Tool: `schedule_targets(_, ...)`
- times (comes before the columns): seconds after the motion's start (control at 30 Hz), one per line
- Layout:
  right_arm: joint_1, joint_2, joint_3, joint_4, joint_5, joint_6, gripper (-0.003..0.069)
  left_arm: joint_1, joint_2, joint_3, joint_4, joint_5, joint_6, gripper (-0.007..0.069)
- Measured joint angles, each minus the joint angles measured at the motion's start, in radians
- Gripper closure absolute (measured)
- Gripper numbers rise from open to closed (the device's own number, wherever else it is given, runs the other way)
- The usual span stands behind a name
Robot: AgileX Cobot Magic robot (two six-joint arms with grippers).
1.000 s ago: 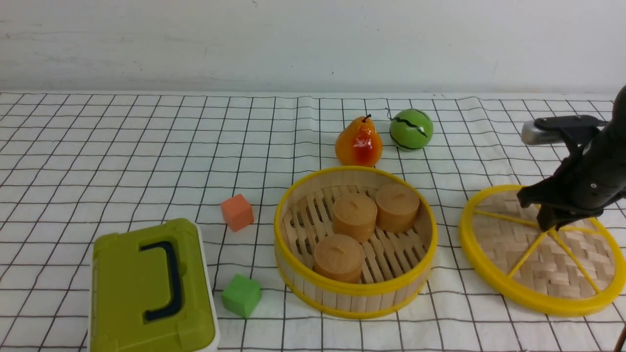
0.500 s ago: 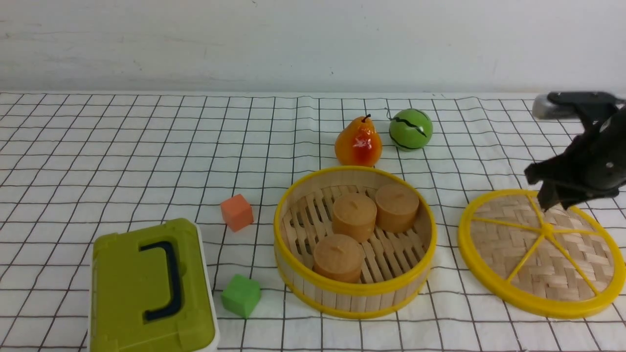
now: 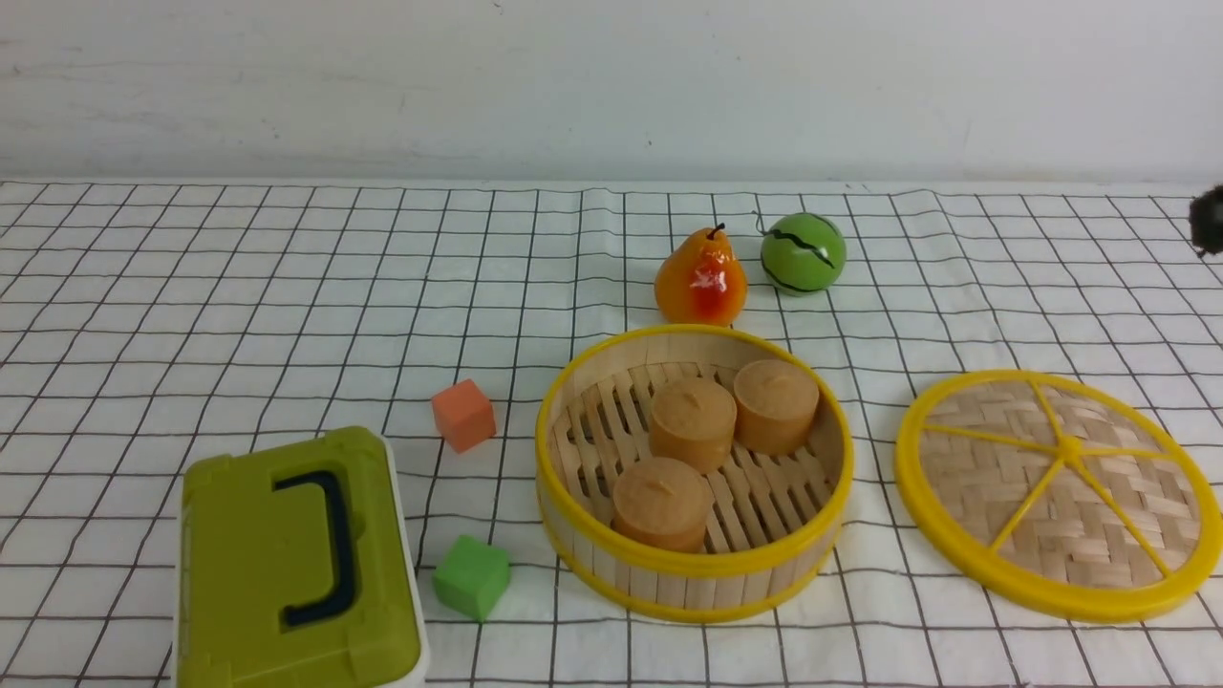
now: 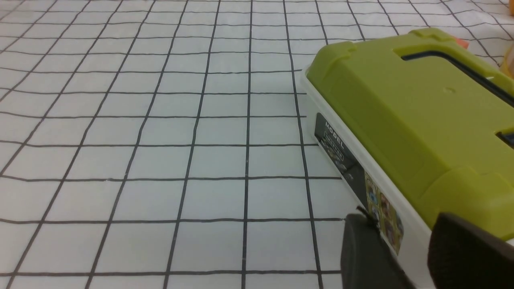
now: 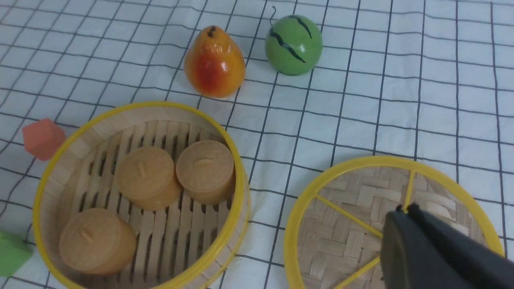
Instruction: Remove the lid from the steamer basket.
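R gripper (image 5: 406, 208) clenched, fingers pressed together w/ nothing btwn them. In its wrist view the tips show over the lid (image 3: 1051, 521) near the hub (image 3: 1068, 449), but the front view shows nothing touching the lid, only a dark bit of the R arm (image 3: 1209, 222) at the far right edge. L gripper (image 4: 399, 220) spread apart, empty, just beside a corner of the olive-green box (image 3: 287, 573). The lid lies flat on the checked cloth (image 3: 239, 287), right of the steamer basket (image 3: 688, 573), near but not touching. The basket is uncovered & holds 3 tan round cakes (image 3: 693, 420). Behind it: pear (image 3: 700, 277) & green toy melon (image 3: 804, 252). To its left: orange cube (image 3: 463, 415) & green cube (image 3: 471, 576).
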Motion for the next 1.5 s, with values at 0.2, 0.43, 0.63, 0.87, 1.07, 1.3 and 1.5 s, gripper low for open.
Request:
schedule_targets(0.2, 0.0, -0.242, 0.244, 0.003, -0.135, -0.004, 0.0682, 0.0, 0.0, 0.0, 0.0, 0.0, 0.0, 0.0385)
schedule_targets(0.43, 0.0, -0.446, 0.386, 0.006, -0.21, -0.005, 0.0681, 0.0, 0.0, 0.0, 0.0, 0.0, 0.0, 0.0385)
schedule_targets(0.63, 0.0, -0.494, 0.399, 0.007, -0.213, -0.005, 0.0678, 0.0, 0.0, 0.0, 0.0, 0.0, 0.0, 0.0385)
schedule_targets(0.87, 0.0, -0.494, 0.399, 0.007, -0.213, 0.001, 0.0673, 0.0, 0.0, 0.0, 0.0, 0.0, 0.0, 0.0385)
schedule_targets(1.07, 0.0, -0.494, 0.399, 0.007, -0.213, 0.003, 0.0669, 0.0, 0.0, 0.0, 0.0, 0.0, 0.0, 0.0385)
schedule_targets(1.3, 0.0, -0.494, 0.399, 0.007, -0.213, 0.005, 0.0669, 0.0, 0.0, 0.0, 0.0, 0.0, 0.0, 0.0385)
schedule_targets(1.5, 0.002, -0.506, 0.421, 0.006, -0.236, 0.005, 0.0666, 0.0, 0.0, 0.0, 0.0, 0.0, 0.0, 0.0385)
